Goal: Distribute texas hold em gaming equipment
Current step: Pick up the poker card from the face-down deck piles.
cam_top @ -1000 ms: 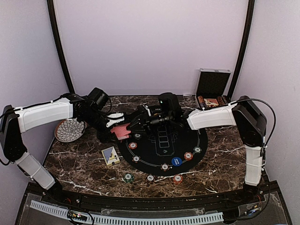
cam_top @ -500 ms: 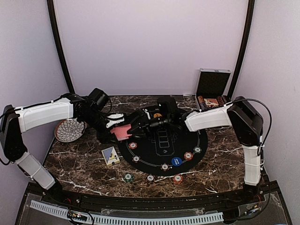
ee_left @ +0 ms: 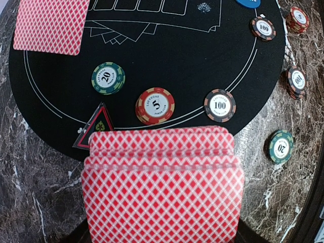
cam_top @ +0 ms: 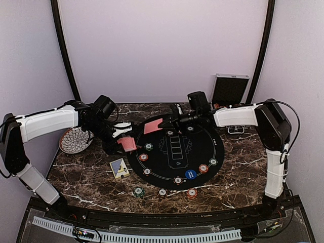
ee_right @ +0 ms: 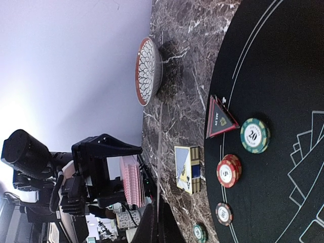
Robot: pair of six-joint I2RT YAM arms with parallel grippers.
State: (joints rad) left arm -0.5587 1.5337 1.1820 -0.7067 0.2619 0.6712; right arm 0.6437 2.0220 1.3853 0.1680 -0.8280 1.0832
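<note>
My left gripper (cam_top: 123, 135) is shut on a deck of red-backed playing cards (ee_left: 162, 187) at the left rim of the round black mat (cam_top: 177, 152); the deck hides its fingers. My right gripper (cam_top: 171, 121) is shut on a single red-backed card (cam_top: 153, 126), held over the mat's far left part. In the right wrist view that card (ee_right: 159, 167) shows edge-on between the shut fingers. Poker chips lie on the mat: a green 20 (ee_left: 108, 78), a red 5 (ee_left: 155, 106), a black 100 (ee_left: 220, 105) and a blue one (cam_top: 190, 174).
A patterned bowl (cam_top: 75, 140) sits at the far left. A blue and yellow card box (cam_top: 119, 168) lies left of the mat. A triangular marker (ee_left: 96, 126) rests at the mat's rim. Three chips (cam_top: 162, 192) lie on the marble in front. The silver case (cam_top: 230, 88) stands open at the back right.
My right gripper shut on one card at the deck and drew back to the right with it. The left gripper and deck barely moved.
</note>
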